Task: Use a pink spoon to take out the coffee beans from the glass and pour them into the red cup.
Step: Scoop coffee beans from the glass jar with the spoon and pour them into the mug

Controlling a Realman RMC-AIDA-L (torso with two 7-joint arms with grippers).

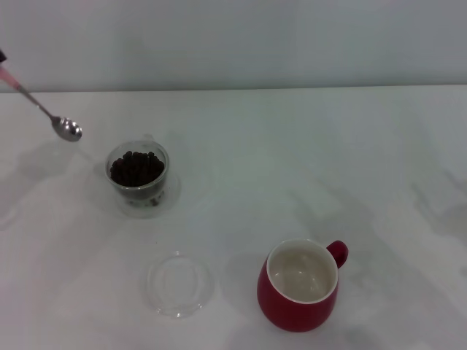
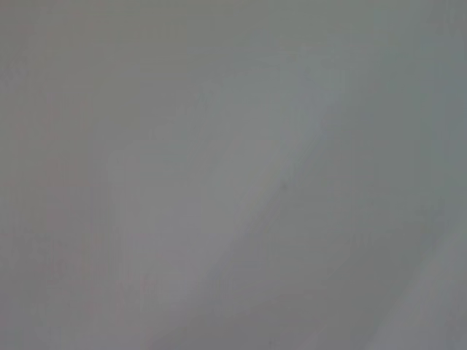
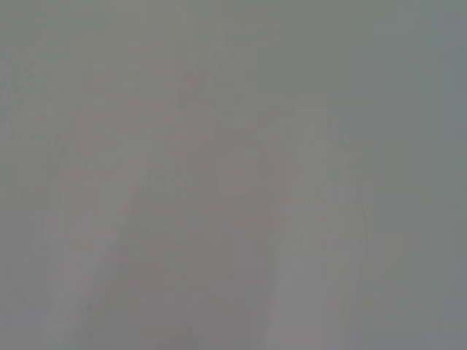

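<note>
While the pink spoon (image 1: 45, 111) hangs tilted just left of the glass (image 1: 138, 176), bowl empty, coffee beans (image 1: 136, 168) fill that glass. Red cup (image 1: 298, 285) well apart, right and nearer, empty. Left gripper out of frame; grip state: cannot tell.

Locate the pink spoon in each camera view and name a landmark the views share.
Head view: pink spoon at far left edge, bowl hanging just beyond the glass of coffee beans.
Left wrist view: not in it.
Right wrist view: not in it.
Shared landmark: none; both wrist views show only blank grey.
</note>
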